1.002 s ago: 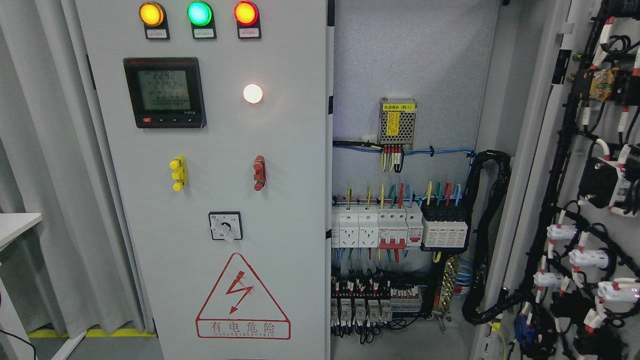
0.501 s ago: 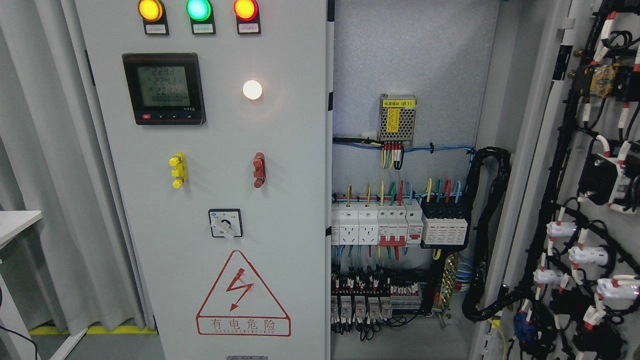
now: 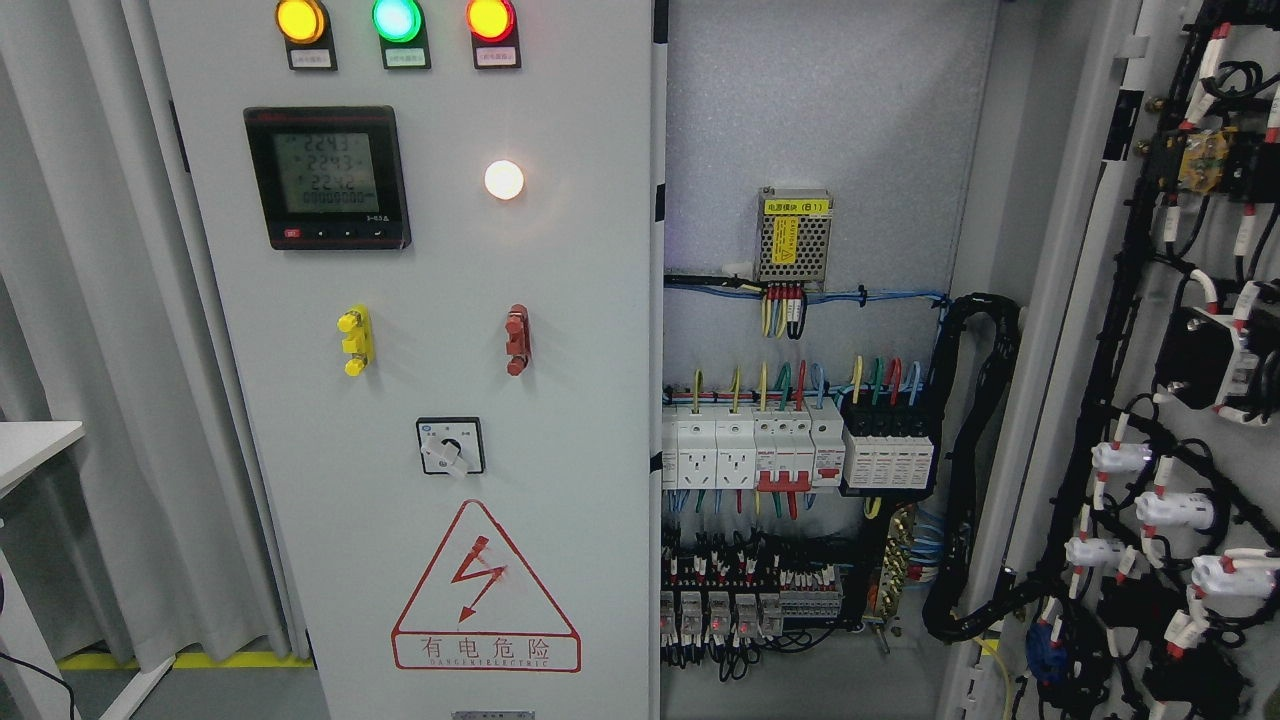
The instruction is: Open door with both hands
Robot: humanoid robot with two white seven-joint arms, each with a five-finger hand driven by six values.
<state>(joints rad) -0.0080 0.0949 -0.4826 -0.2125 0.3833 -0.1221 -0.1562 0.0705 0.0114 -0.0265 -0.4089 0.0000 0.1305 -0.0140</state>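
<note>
- Head view puts you square in front of the electrical cabinet, and neither hand is in the picture, so you can't tell whether their fingers are spread or curled.
- Your left door (image 3: 420,400) is shut and fills the left half of the frame, its right edge running down beside the open bay.
- Up top on that door you've got three lit lamps in a row: amber lamp (image 3: 300,20), green lamp (image 3: 397,18), red lamp (image 3: 490,18).
- Below them sits the digital meter (image 3: 328,177) with its screen lit, and a glowing white lamp (image 3: 504,179) just to its right.
- Lower down: yellow handle (image 3: 354,341), red handle (image 3: 517,340), then the rotary switch (image 3: 450,447), and under it the red warning triangle (image 3: 485,588).
- The right door (image 3: 1180,400) is swung wide open at the frame's right, showing you its inner face with black cable bundles and white connectors.
- Between the doors you're looking into the bay: a mesh-cased power supply (image 3: 794,235) on the back panel, a row of white circuit breakers (image 3: 752,452) below it, terminal blocks (image 3: 750,600) beneath those.
- Grey curtain (image 3: 90,350) hangs left of the cabinet, with a white table (image 3: 30,445) corner poking in at the edge.
</note>
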